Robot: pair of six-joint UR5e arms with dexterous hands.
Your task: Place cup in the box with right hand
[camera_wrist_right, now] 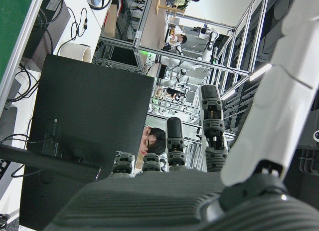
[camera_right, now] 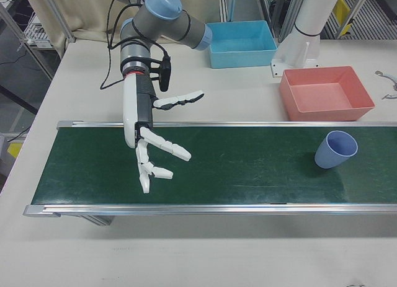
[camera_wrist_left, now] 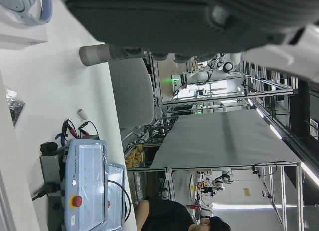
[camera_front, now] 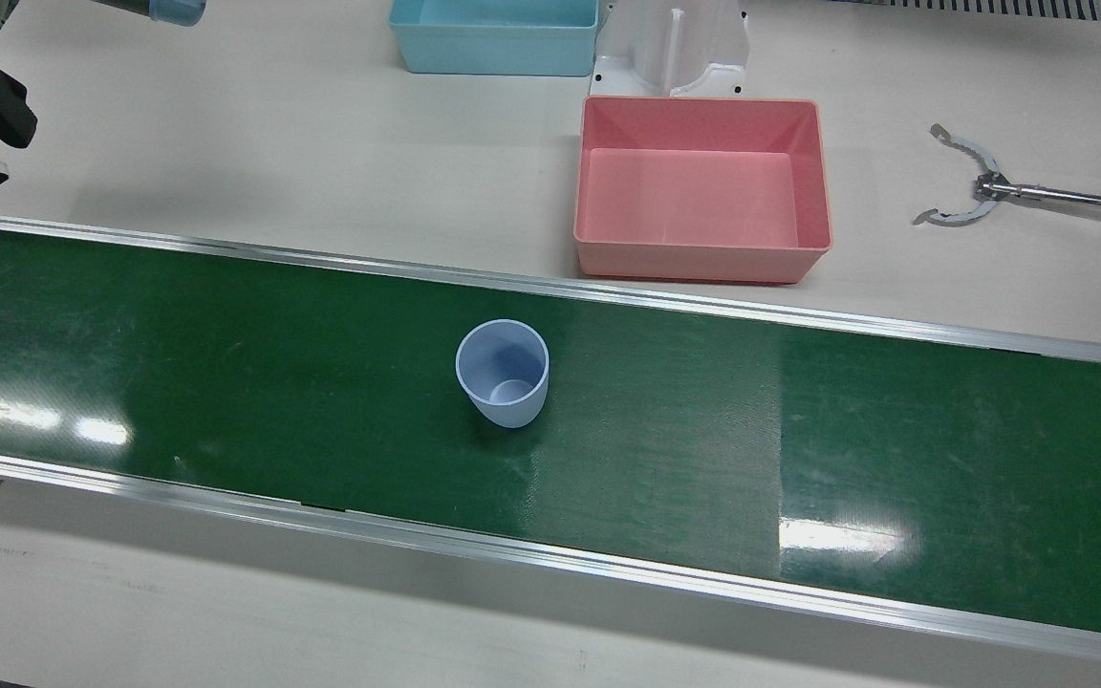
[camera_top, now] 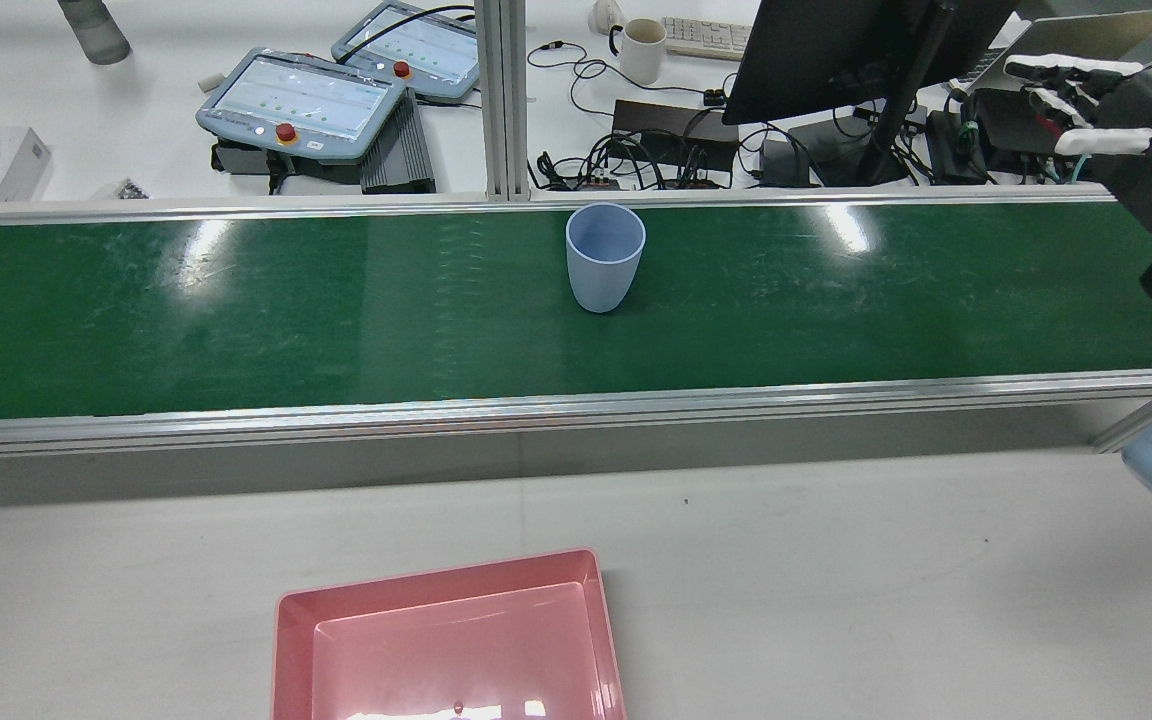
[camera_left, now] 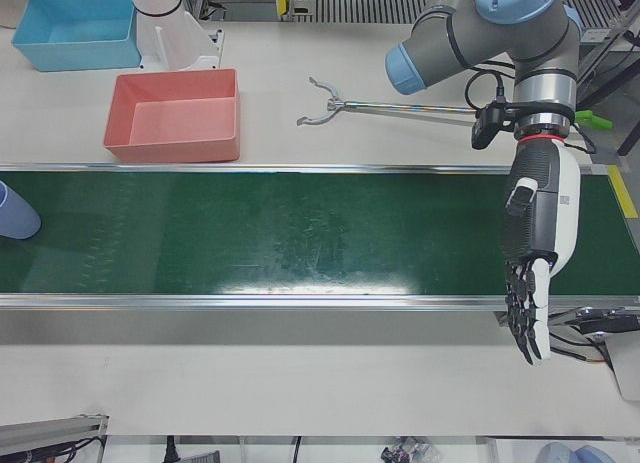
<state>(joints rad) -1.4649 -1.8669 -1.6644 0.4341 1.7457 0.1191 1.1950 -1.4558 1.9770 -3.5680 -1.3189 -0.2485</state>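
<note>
Two hands are at the station, and neither holds anything. Going left to right in the right-front view: the right hand (camera_right: 152, 152) hangs above the green belt (camera_right: 248, 166) near its left end, with the fingers spread apart and empty. The cup (camera_right: 335, 149) stands upright on the belt, well apart from this hand, toward the right. Just behind the belt, on the table, the pink box (camera_right: 325, 92) is empty, and a blue box (camera_right: 242, 36) lies further back.

I judge that the task is at its first step, the reach. The next move calls for the right hand to travel along the belt to the cup and close around its wall, without tipping it.

The left hand (camera_left: 535, 253) shows only in the left-front view, held nearly level and open at the belt's other end. Both hand views show mostly the room behind, not the cup. In the front view only a small part of the right hand is visible at the edge.
</note>
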